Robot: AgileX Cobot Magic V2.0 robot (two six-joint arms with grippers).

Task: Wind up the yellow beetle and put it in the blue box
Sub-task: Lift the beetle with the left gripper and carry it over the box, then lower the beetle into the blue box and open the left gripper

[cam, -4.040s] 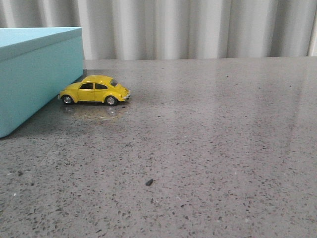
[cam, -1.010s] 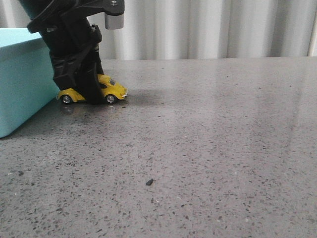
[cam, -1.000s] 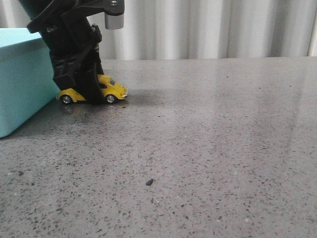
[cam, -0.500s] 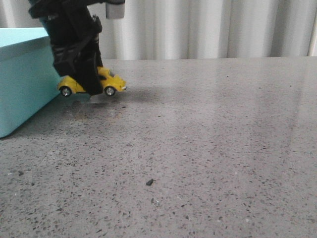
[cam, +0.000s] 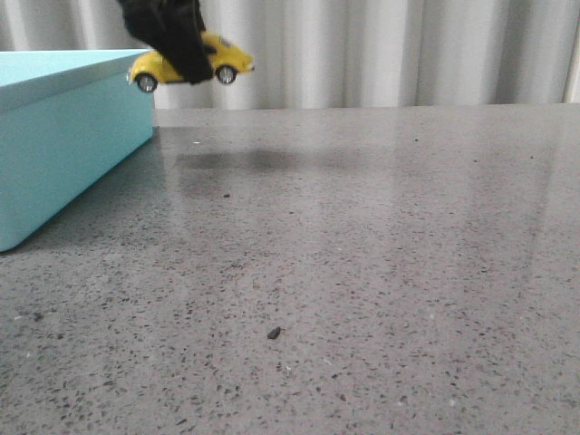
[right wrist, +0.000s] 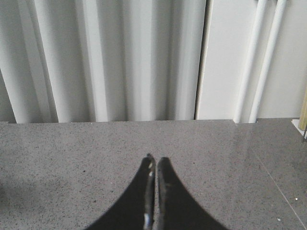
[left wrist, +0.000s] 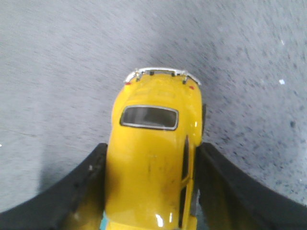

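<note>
Clamping the yellow beetle (cam: 192,62) amidships, the left gripper (cam: 172,36) hides its doors; right gripper (right wrist: 153,167) closed, empty.

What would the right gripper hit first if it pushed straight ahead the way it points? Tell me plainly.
Nothing close. The right gripper, shut and empty, points across bare grey tabletop toward the white pleated curtain. That curtain looks like the first thing in line, though how far off it is can't be judged.

The yellow beetle (cam: 192,61) is glossy yellow with dark windows and silver bumper. The blue box (cam: 63,136) is plain light turquoise. The tabletop (cam: 381,272) is grey with dark speckles. The left hand (cam: 172,36) is black.
</note>
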